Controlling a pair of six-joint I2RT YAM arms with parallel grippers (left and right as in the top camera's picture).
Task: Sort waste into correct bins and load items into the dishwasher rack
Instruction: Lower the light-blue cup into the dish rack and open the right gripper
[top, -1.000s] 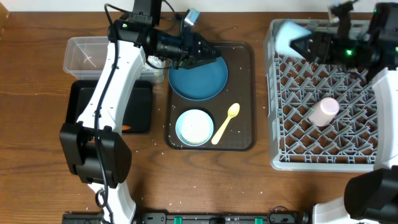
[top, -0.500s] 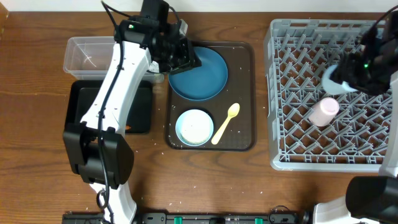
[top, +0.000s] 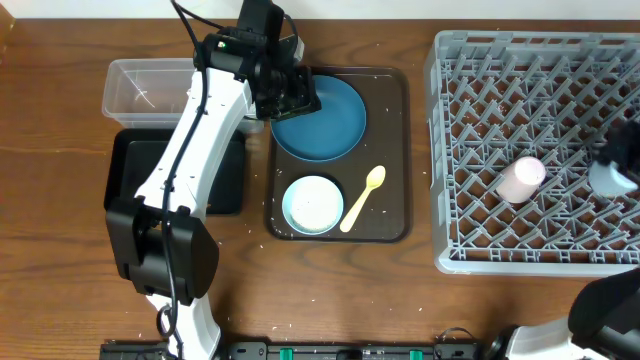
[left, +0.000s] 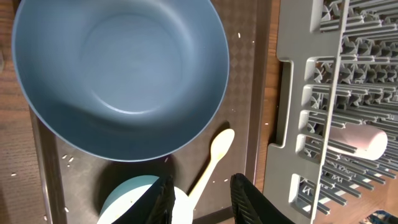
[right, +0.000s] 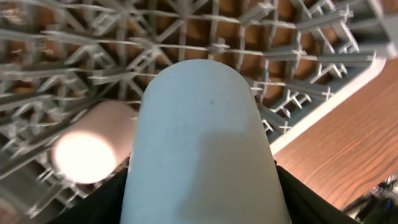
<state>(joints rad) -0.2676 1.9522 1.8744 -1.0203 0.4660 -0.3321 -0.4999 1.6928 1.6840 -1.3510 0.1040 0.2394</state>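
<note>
A light blue plastic cup (right: 199, 124) is clasped by the right gripper (right: 205, 205) over the grey lattice plastic rack (top: 530, 100), at frame right; the left gripper (left: 203, 202) is spread, empty, above the round blue plate (left: 118, 74).

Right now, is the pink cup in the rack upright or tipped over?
Neither: the pale pink cup stands upside down in the dishwasher rack, its base facing the overhead camera.

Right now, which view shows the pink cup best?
Overhead: the pink cup stands whole and unblocked in the rack. Left wrist catches it near the frame edge, among rack bars. Right wrist shows it blurred, half hidden by the blue cup.
</note>
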